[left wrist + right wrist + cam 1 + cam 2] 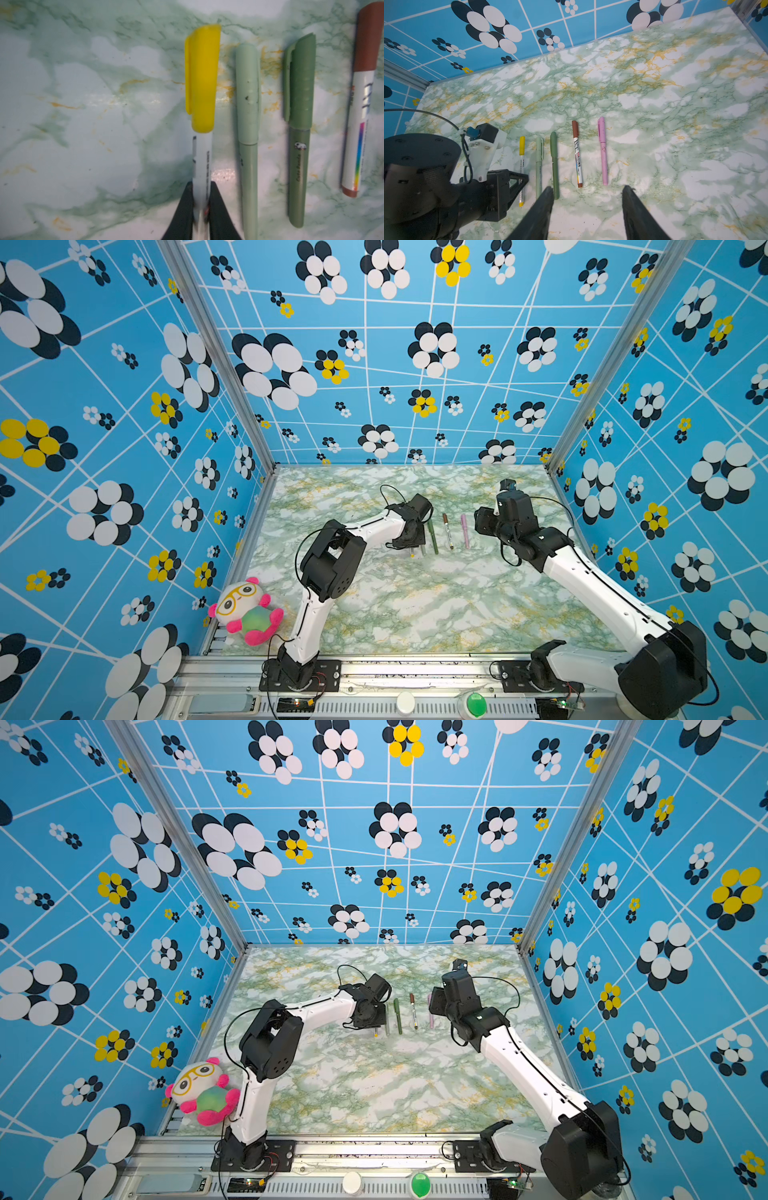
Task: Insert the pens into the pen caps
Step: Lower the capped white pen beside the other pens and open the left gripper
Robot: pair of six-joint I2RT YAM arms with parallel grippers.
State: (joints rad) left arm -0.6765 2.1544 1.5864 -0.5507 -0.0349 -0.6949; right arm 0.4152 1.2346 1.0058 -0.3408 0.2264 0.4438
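Left end effector [202,184] pinches the yellow-capped pen [202,153] lying on the table [654,104] — right end effector [588,187] hangs above, jaws spread, empty.

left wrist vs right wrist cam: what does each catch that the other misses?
Left wrist only: a close-up of the left gripper shut on the white body of the yellow-capped pen, and the panda print on the dark green pen.
Right wrist only: the pink pen, so the full row of five; the right gripper, open with nothing between its jaws; the blue wall.
Both: the yellow-capped pen, pale green pen, dark green pen and brown-capped pen, all capped, side by side; the marble tabletop.
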